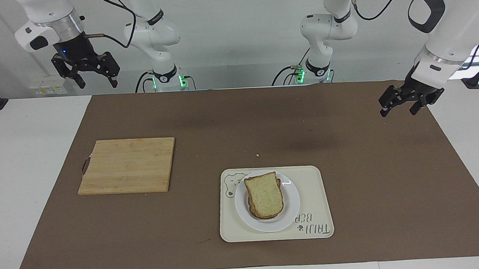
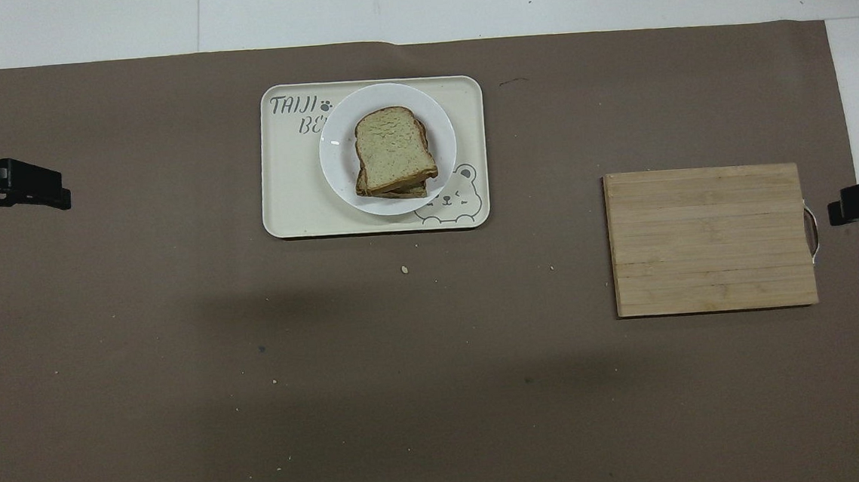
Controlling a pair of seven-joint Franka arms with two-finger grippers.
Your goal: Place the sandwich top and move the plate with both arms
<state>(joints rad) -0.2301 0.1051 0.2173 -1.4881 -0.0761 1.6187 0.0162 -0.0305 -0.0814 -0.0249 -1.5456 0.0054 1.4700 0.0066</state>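
The sandwich top (image 1: 264, 196), a pale speckled bread slice with a brown crust, lies flat on a lower slice on the small white plate (image 1: 293, 201). It also shows in the overhead view (image 2: 392, 145), on the plate (image 2: 341, 160). My left gripper (image 1: 398, 110) is open and empty, raised over the brown mat near the left arm's end of the table, well apart from the plate; it shows at the edge of the overhead view (image 2: 56, 195). My right gripper (image 1: 97, 82) is open and empty, held high over the table's edge at the right arm's end, waiting.
The plate stands on a cream tray (image 1: 314, 188) with a bear drawing and lettering, also in the overhead view (image 2: 291, 201). A wooden cutting board (image 1: 128, 165) lies toward the right arm's end. A brown mat (image 1: 346, 137) covers the table, with a few crumbs.
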